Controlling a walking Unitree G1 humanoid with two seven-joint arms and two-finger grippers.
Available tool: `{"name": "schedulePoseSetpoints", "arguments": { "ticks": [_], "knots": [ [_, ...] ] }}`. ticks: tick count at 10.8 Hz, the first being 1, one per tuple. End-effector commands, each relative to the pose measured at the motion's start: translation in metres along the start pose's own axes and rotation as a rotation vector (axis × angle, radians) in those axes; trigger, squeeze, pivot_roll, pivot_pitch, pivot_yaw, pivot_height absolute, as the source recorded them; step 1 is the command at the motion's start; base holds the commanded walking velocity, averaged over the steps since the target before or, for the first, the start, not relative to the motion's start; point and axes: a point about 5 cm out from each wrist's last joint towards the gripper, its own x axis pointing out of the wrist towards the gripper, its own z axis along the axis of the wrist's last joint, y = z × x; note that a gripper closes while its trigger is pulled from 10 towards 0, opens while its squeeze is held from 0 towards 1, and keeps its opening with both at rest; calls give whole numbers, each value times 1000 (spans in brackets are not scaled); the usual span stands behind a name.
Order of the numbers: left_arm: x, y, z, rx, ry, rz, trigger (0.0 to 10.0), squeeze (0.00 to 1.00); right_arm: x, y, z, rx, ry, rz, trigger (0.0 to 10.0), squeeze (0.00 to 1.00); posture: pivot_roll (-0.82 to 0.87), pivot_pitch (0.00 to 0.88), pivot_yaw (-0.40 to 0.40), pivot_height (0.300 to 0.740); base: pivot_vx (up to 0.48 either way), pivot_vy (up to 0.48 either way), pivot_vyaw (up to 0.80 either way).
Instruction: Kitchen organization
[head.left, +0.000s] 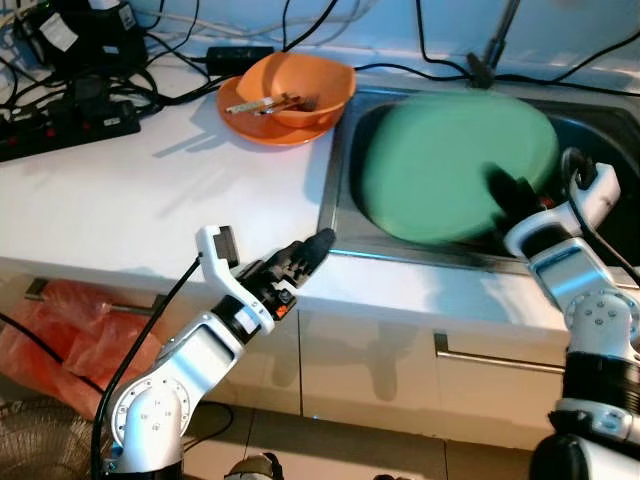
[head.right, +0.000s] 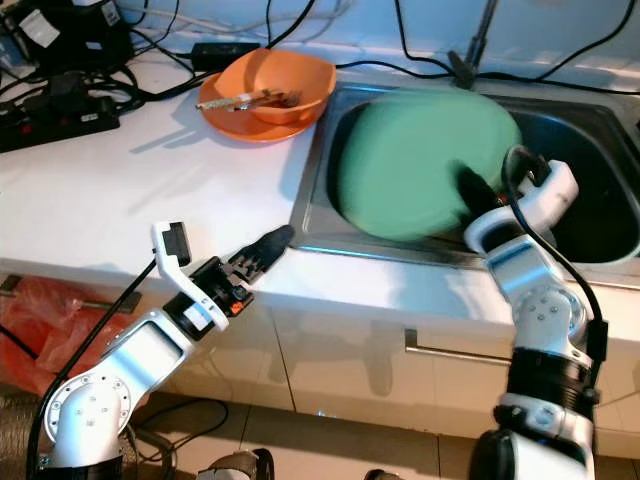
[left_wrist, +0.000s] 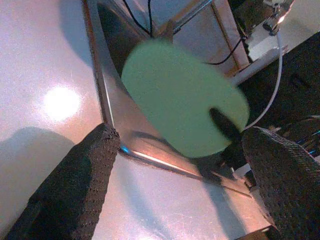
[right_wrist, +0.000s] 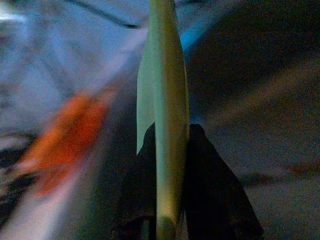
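A round green plate (head.left: 455, 165) hangs blurred over the steel sink (head.left: 345, 215), with my right gripper (head.left: 510, 192) shut on its near right edge. In the right wrist view the plate (right_wrist: 162, 115) stands edge-on between the two black fingers (right_wrist: 210, 185). My left gripper (head.left: 310, 250) hovers at the counter's front edge just left of the sink, and its fingers (left_wrist: 75, 190) stand wide apart and hold nothing. An orange bowl (head.left: 300, 88) with utensils in it sits on an orange plate on the white counter (head.left: 150, 200), behind and left of the sink.
Black power strips and cables (head.left: 70, 110) crowd the counter's back left. More cables run along the wall behind the sink. Below the counter are white drawers with a handle (head.left: 500, 358), and a red bag (head.left: 60, 330) lies at lower left.
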Motion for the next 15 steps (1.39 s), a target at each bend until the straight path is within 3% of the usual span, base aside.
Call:
{"name": "schedulePoseSetpoints", "arguments": {
  "ticks": [1,4,7,9,11,13,15],
  "knots": [
    [-1,14,-1,116,21,112,10000,1000,1,-5,8,-25,-49,-50,0,0,118,141,15,740,0,0,0],
    [-1,16,8,333,8,180,10000,1000,16,-16,-2,-101,-27,-168,0,0,154,149,24,740,0,0,0],
    [-6,15,15,437,-3,199,10000,1000,30,-33,-25,-229,97,-348,0,0,211,165,39,740,0,0,0],
    [-9,11,22,536,2,185,10000,1000,43,-19,-30,-275,117,-309,0,0,262,174,49,740,0,0,0],
    [-9,8,25,588,6,181,10000,557,51,-8,-42,-338,161,-268,0,0,294,180,59,740,0,0,0],
    [-7,4,26,643,21,163,10000,0,52,-6,-53,-412,211,-256,0,0,321,181,69,740,0,0,0],
    [-7,3,27,658,26,157,10000,0,50,-9,-61,-453,251,-258,0,0,330,173,78,740,0,0,0]
  ]
}}
